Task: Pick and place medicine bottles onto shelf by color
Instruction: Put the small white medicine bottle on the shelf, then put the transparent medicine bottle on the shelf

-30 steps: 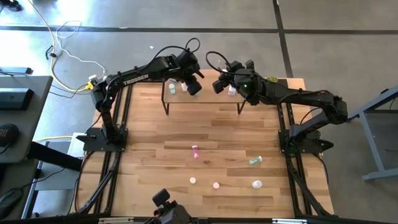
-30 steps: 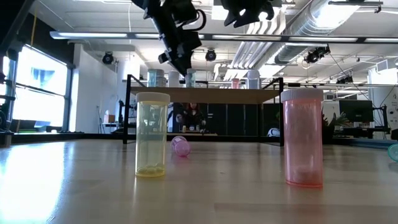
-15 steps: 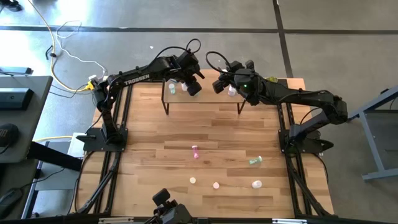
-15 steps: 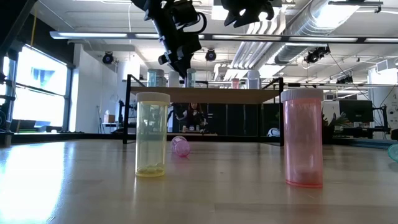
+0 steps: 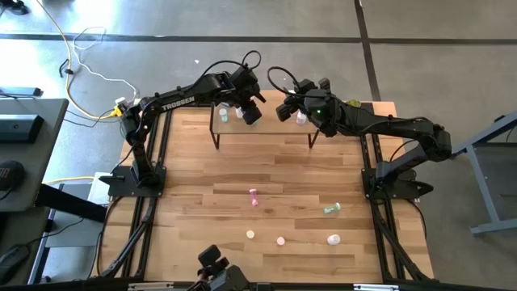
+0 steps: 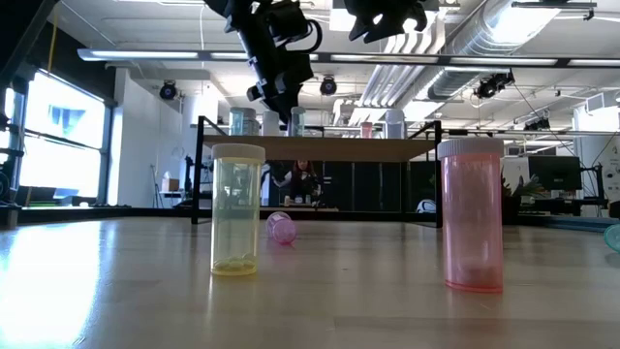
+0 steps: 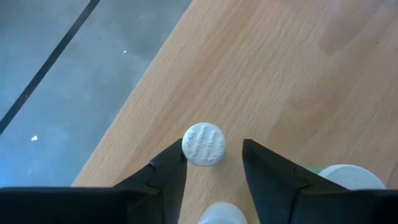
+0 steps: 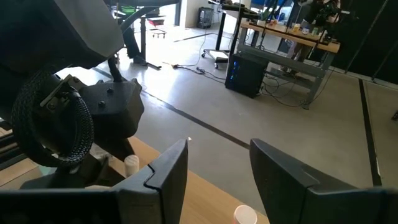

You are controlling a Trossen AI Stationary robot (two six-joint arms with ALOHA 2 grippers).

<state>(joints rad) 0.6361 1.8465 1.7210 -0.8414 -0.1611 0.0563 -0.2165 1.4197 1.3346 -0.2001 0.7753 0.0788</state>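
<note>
The shelf (image 5: 266,123) stands at the table's far edge and shows in the low view (image 6: 320,147). Several bottles (image 6: 242,121) stand on it. My left gripper (image 5: 246,113) hangs over the shelf's left part, open and pointing down. Its fingers stand on either side of a white-capped bottle (image 7: 204,144) that stands upright on the shelf board. My right gripper (image 5: 284,109) is open and empty above the shelf's right part, near a pink-capped bottle (image 8: 244,214). More bottles stand or lie on the table: a yellow one (image 6: 237,208), a pink one (image 6: 472,213), and a pink one on its side (image 5: 254,196).
A green bottle (image 5: 331,209) lies on the table's right half. Three bottles (image 5: 280,240) stand near the front edge. Two more white caps (image 7: 345,177) sit close to my left gripper on the shelf. The shelf's black legs (image 5: 216,137) stand at its corners.
My left gripper has opened a little wider over the white-capped bottle on the shelf.
</note>
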